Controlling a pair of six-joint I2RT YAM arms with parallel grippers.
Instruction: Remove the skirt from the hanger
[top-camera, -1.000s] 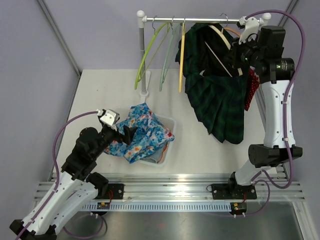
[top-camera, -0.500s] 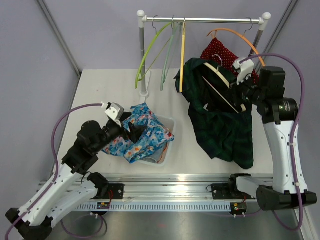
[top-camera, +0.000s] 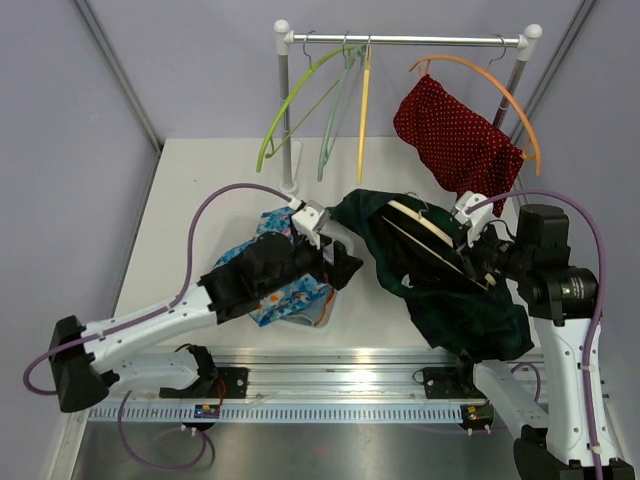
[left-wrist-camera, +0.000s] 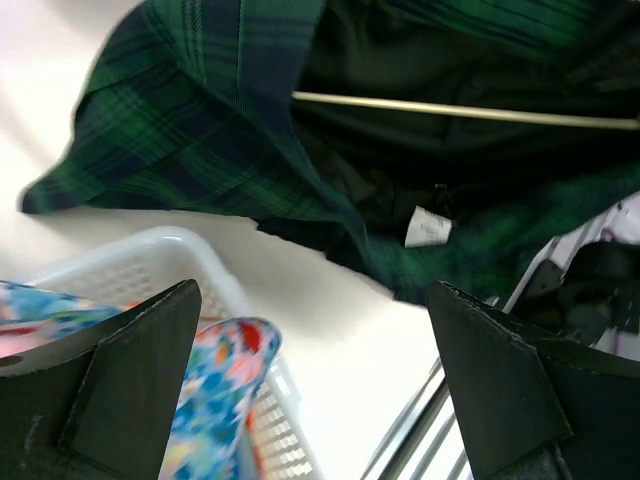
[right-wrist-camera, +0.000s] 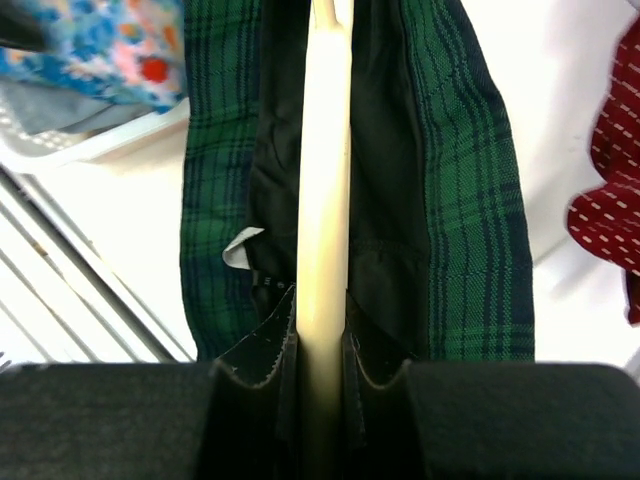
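**ITEM: skirt** (top-camera: 470, 320), dark green plaid.
- Location: held up over the table (top-camera: 200, 190) right of centre, between the basket and the right arm. It is not yet off its hanger. A white label (left-wrist-camera: 428, 228) shows inside the waist.
- How the waist is fixed to the hanger cannot be told.

**HOLDER: hanger** (top-camera: 425, 225), pale wood, lying tilted inside the skirt's opening.

**TOOL, right gripper** (right-wrist-camera: 322, 340): narrowed onto the hanger, with fabric bunched at both sides of the fingers.

**TOOL, left gripper** (left-wrist-camera: 315, 350): spread wide with nothing between the fingers. It sits over the basket corner, just beside the skirt's near edge.

**NEIGHBOURS**
- White basket (left-wrist-camera: 190, 240) with flowered cloth (left-wrist-camera: 225, 370) heaped in it.
- Red dotted cloth (top-camera: 455, 135) on an orange hanger on the rail (top-camera: 420, 41).

**RISKS (judged)**
- The left gripper may close on the hanger's thin rod together with the fabric, so the pull would move both and free nothing.
- A hard tug could slide the smooth wood out of the right gripper's pinch.
- The waist may snag on a hanger end if pulled sideways rather than along it.
- Catching only the lining or label would stretch the skirt, not strip it.
- A low sweep could hook the basket rim or drag out the flowered cloth.
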